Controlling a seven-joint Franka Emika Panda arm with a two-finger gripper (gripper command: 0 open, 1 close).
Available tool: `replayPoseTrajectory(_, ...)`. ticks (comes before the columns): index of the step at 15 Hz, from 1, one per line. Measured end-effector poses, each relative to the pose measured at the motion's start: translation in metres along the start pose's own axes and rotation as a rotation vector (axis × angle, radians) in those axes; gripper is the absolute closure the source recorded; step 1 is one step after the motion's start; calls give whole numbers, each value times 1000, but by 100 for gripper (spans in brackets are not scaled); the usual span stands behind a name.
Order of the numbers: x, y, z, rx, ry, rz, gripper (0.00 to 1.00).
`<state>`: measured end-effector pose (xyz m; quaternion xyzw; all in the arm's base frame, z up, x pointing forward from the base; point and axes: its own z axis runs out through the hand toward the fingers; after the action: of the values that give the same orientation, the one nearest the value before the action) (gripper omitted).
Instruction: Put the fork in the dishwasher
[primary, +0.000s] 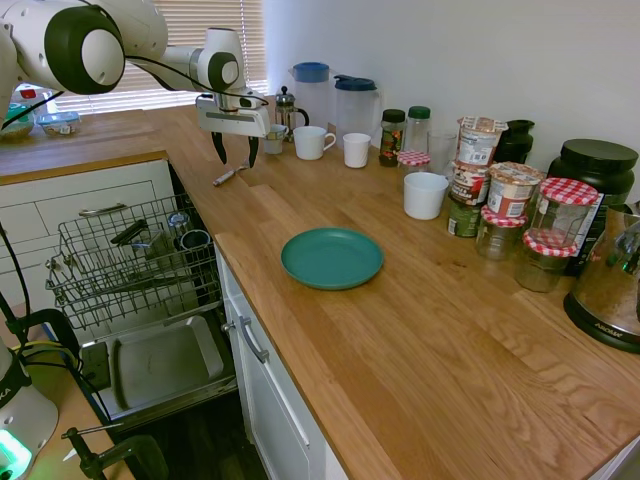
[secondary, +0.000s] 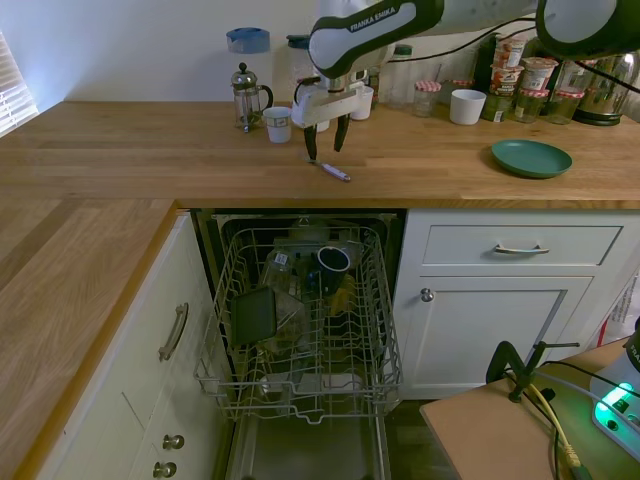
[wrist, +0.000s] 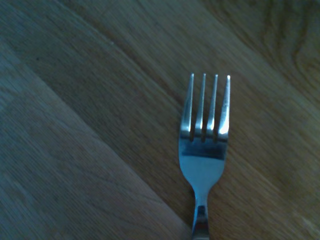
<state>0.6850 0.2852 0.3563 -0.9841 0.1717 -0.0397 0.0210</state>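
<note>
Nothing is done yet: the fork (primary: 228, 176) lies flat on the wooden counter (primary: 420, 330) at upper left of the first exterior frame. My fingers (primary: 235, 156) hang spread open well above it, empty. Grasping and carrying it to the dishwasher (secondary: 305, 330) remain.

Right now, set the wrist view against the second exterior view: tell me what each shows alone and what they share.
Only the wrist view shows the fork's four separate tines, close up.

Only the second exterior view shows the gripper open and hanging well above the fork, the dishwasher below with its door down and wire rack pulled out, a French press, a white cup and a green plate.

Both show the fork lying flat on the wooden counter, not yet gripped.
</note>
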Motion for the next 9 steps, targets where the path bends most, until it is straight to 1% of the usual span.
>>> replayPoseTrajectory(6, 0, 2, 14, -22, -18, 3, 0)
replayPoseTrajectory(7, 0, 2, 16, -26, -18, 4, 100)
replayPoseTrajectory(9, -2, 1, 18, -33, -16, 2, 100)
